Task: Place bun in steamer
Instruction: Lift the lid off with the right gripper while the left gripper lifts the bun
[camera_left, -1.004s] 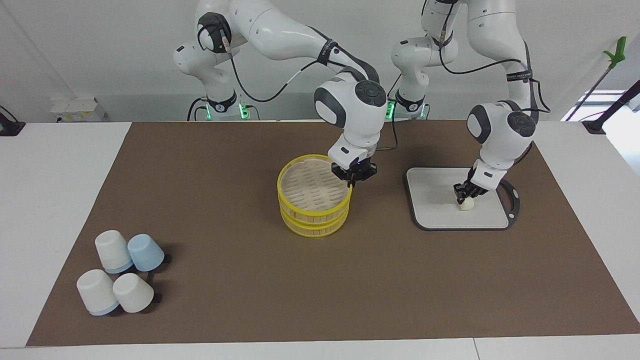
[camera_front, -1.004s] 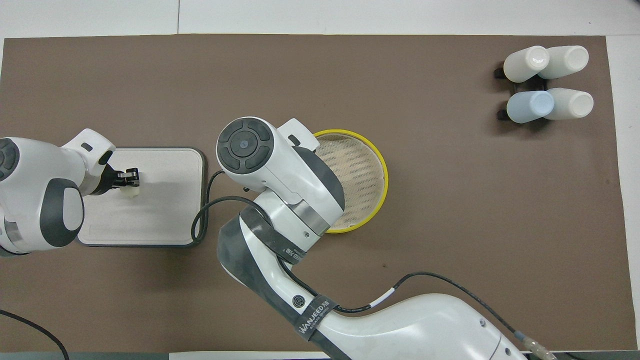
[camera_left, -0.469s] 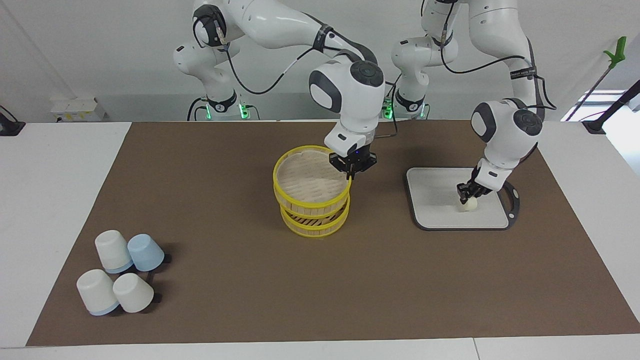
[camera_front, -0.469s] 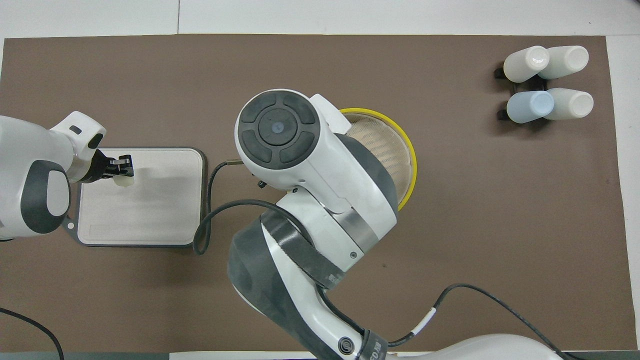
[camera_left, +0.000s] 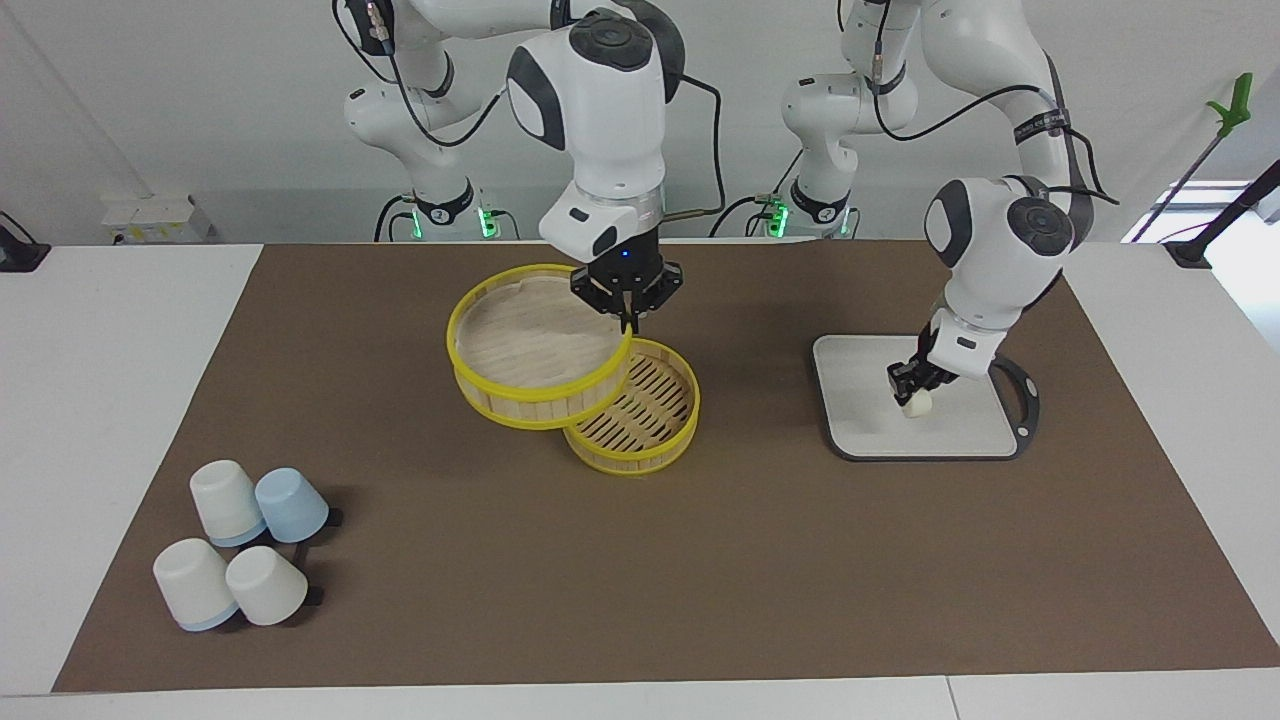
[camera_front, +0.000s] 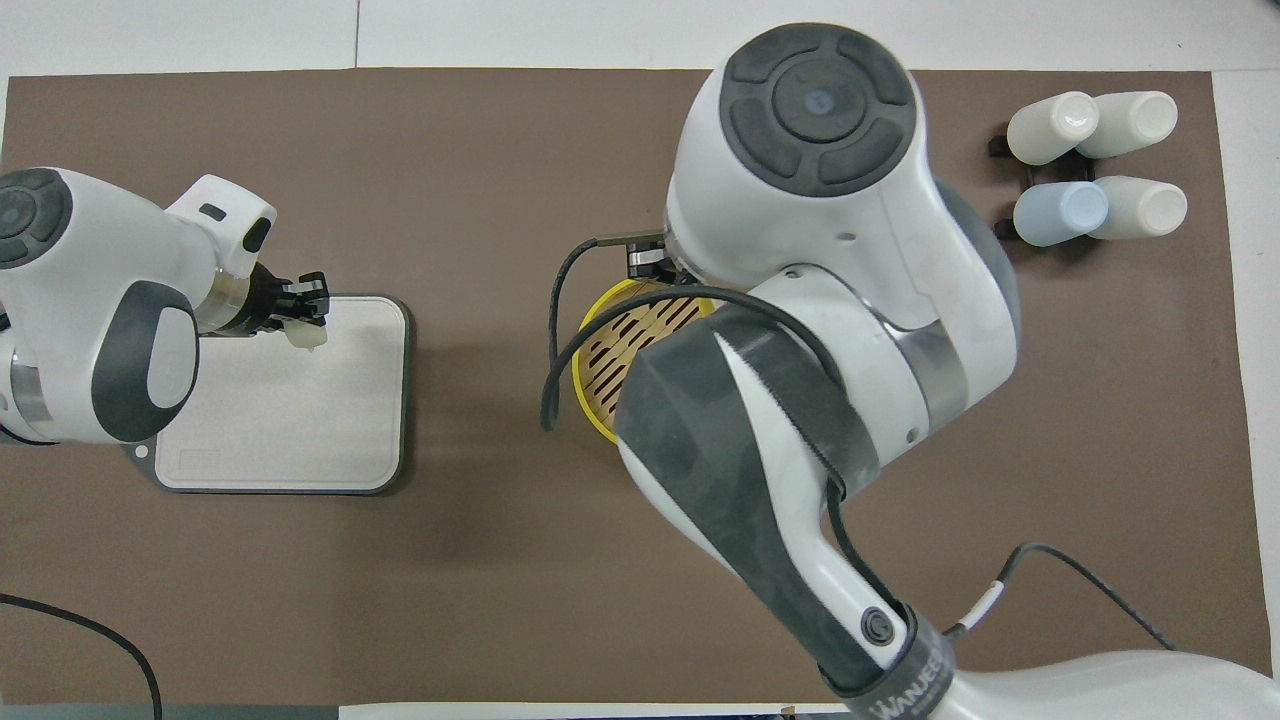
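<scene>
Bun (camera_left: 916, 402): small cream-white oblong with smooth rounded ends, clamped in the left gripper (camera_left: 908, 385) and hanging well above the board (camera_left: 860, 400). Its long axis seems to run roughly up and down, the lower end toward the board; hard to be certain.

Board: flat, pale grey, rounded corners, dark rim, black loop handle.

Right gripper (camera_left: 628, 312): fingertips pinched shut on the yellow rim of the steamer top tier (camera_left: 535, 345), held tilted in the air, partly over the steamer base (camera_left: 640, 410). Base rests on the brown mat (camera_left: 700, 560): round, yellow-rimmed, slatted pale wood floor, open.

Four upturned cups (camera_left: 240, 545), three white and one pale blue, cluster toward the right arm's end.
</scene>
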